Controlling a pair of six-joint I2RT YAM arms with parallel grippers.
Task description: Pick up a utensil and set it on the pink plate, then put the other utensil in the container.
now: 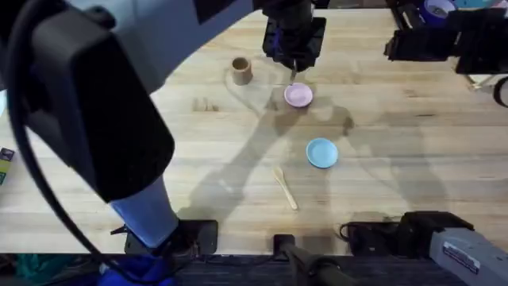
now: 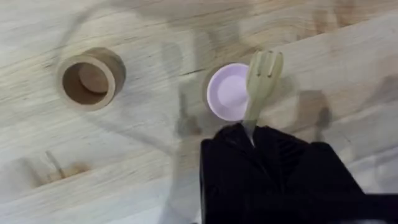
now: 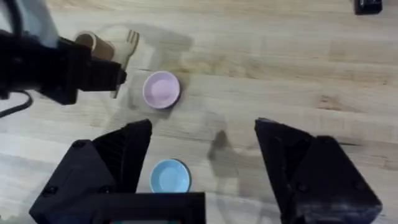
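Observation:
My left gripper (image 1: 294,57) hangs over the far middle of the table, shut on the handle of the pale wooden fork (image 2: 262,77). The fork's pronged head hangs just above the far edge of the small pink plate (image 1: 298,96), apart from it. In the left wrist view the prongs overlap the pink plate (image 2: 225,93). The tan cylindrical container (image 1: 241,70) stands upright to the plate's left, and its inside (image 2: 87,81) holds nothing. The wooden spoon (image 1: 285,188) lies flat on the table nearer me. My right gripper (image 3: 202,134) is held high, open, with nothing between its fingers.
A light-blue plate (image 1: 321,152) sits between the pink plate and the spoon. Dark equipment (image 1: 444,40) crowds the far right corner. Bare wood lies to the left of the container and to the right of both plates.

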